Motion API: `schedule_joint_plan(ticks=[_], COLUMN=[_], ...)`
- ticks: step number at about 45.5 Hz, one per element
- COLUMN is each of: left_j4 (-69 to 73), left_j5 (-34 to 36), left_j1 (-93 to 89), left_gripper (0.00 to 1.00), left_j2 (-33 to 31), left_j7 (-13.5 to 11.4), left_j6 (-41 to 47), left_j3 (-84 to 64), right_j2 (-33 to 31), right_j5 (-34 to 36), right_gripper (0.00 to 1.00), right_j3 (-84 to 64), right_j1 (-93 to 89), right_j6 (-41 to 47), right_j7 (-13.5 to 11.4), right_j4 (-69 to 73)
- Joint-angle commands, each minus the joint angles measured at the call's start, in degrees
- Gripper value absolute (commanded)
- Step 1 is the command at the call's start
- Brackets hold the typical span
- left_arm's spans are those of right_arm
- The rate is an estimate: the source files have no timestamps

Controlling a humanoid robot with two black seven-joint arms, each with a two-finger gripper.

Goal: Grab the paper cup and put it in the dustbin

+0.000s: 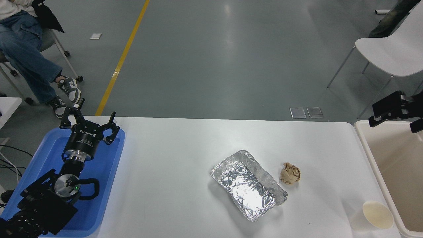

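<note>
The paper cup (373, 216) stands upright at the table's front right corner, white outside and cream inside, close to the dustbin's left wall. The dustbin (363, 138) is a large cream tub at the table's right end, partly cut off by the picture's edge. My right gripper (391, 127) comes in from the right edge above the dustbin's far left corner, its fingers apart and empty, well beyond the cup. My left gripper (89, 120) is parked open over the blue tray at the lower left.
A crinkled foil tray (248, 185) lies mid-table with a crumpled brown paper ball (290, 173) to its right. A blue tray (109, 165) sits at the left end. A white chair (390, 49) and a seated person (23, 49) are on the floor beyond.
</note>
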Motion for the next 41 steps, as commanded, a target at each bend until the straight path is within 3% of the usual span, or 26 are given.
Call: schedule_joint_plan(ticks=[1,17,30,41], left_j4=[0.02,0.02,-0.06,0.02], left_j5=[0.00,0.00,0.00,0.00], left_j1=[0.00,0.00,0.00,0.00], left_gripper=[1.00,1.00,1.00,1.00], left_j2=[-0.04,-0.03,0.05,0.05], left_j7=[0.00,0.00,0.00,0.00], left_j6=[-0.10,-0.01,-0.01,-0.01], left_j3=[0.00,0.00,-0.09,0.00], right_j2=[-4.41,-17.69,-17.69,-16.55], right_j5=[-5.57,-20.69,-20.87,-20.87], right_gripper=[1.00,1.00,1.00,1.00], right_j3=[-0.32,7.14,21.38,28.24], right_j1=[-2.60,-23.94,-48.12,-59.20], right_j6=[0.15,0.15,-12.58,-16.63], right_j7=[-0.10,-0.01,-0.01,-0.01], right_j4=[1.00,-1.55,-9.02,-13.94])
